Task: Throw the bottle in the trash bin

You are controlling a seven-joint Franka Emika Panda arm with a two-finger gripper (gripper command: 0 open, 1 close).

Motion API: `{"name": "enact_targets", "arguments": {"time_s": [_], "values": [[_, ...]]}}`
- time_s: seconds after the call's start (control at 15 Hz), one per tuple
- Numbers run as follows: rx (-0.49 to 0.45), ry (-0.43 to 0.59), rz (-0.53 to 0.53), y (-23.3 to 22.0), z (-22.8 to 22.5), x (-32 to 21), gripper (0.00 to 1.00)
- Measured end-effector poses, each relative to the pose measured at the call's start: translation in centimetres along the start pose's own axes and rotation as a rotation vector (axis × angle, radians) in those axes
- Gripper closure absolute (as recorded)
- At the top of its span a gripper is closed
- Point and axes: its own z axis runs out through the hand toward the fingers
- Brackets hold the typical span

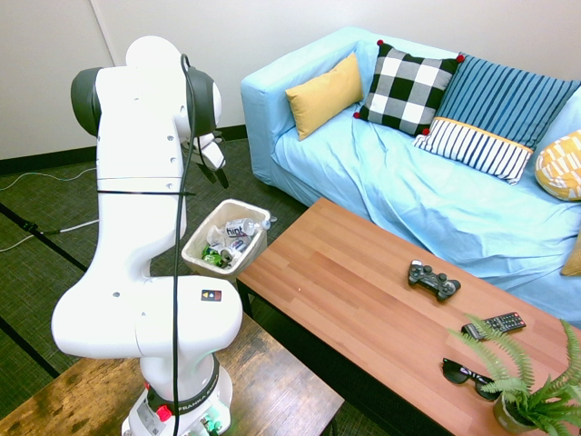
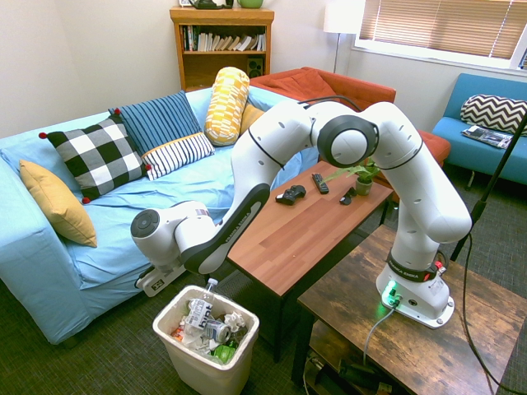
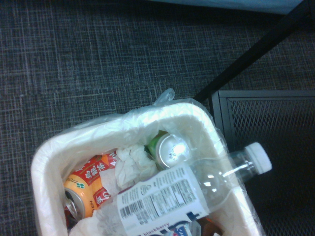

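From my screens, the blue sofa (image 1: 427, 173) runs along the back with its cushions, and the long wooden coffee table (image 1: 363, 291) sits in front of it, carrying a game controller (image 1: 433, 279), a remote (image 1: 493, 323), sunglasses (image 1: 465, 372) and a small potted fern (image 1: 531, 395). My white arm (image 2: 272, 164) bends down low off the table's end, over the dark carpet between sofa and table. Beneath it stands the trash bin (image 2: 191, 368), white and lined with a clear bag, already holding cans and crumpled paper. The bottle (image 3: 192, 189) lies on top of that rubbish, tilted, with its white cap poking out past the rim. The gripper (image 1: 216, 170) hangs just above the bin with its fingers spread apart, pinching nothing.
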Motion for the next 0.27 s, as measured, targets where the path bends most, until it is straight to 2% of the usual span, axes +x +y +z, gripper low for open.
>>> {"name": "enact_targets", "arguments": {"time_s": [0.27], "values": [[0.002,-0.007,0.016,0.07,-0.51,0.64,0.0]]}}
